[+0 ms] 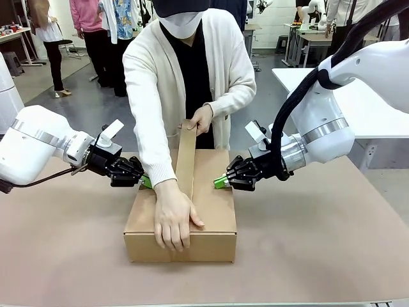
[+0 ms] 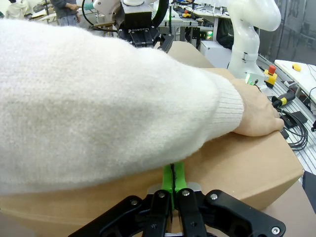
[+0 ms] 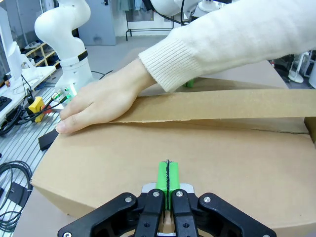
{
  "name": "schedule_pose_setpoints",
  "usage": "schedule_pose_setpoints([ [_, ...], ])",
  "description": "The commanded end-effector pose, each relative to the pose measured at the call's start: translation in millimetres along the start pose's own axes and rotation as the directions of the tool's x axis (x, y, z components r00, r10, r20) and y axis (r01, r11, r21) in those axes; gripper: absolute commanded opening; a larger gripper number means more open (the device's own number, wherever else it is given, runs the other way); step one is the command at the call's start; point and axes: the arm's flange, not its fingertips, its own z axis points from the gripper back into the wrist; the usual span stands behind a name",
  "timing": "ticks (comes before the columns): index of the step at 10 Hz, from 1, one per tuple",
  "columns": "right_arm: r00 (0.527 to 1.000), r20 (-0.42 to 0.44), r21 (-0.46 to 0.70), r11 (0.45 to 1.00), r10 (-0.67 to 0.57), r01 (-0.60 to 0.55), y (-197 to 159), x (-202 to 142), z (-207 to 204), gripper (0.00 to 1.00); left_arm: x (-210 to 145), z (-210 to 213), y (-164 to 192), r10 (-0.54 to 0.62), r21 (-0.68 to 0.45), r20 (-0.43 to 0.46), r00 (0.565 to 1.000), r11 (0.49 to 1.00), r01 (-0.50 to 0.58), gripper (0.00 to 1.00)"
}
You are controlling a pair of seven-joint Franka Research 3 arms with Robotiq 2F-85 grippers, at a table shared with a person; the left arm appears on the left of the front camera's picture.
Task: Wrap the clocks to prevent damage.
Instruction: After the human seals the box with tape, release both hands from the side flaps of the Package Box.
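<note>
Both grippers press closed green fingertips onto opposite sides of the lid of a cardboard box (image 1: 211, 211) at the middle of the tabletop (image 1: 319, 243): the left gripper (image 1: 146, 181) on the lid's left part, the right gripper (image 1: 220, 181) on its right. The box's long axis runs from the robot's edge toward the person's edge. A strip of brown paper tape (image 1: 186, 163) lies along that axis over the lid seam. One hand (image 1: 172, 217) flattens the tape at the near end; the other hand (image 1: 199, 118) lifts its far end.
</note>
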Motion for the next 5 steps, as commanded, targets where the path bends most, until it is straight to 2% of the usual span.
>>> schedule_pose_setpoints([
  [1,1.0,0.001,-0.013,1.0,-0.012,0.012,0.4,-3.0,-1.8,0.01,-4.3,-2.2,0.2,0.005,0.007,-0.008,1.0,1.0,-0.005,0.0],
  [5,1.0,0.001,-0.013,1.0,-0.012,0.012,0.4,-3.0,-1.8,0.01,-4.3,-2.2,0.2,0.005,0.007,-0.008,1.0,1.0,-0.005,0.0],
])
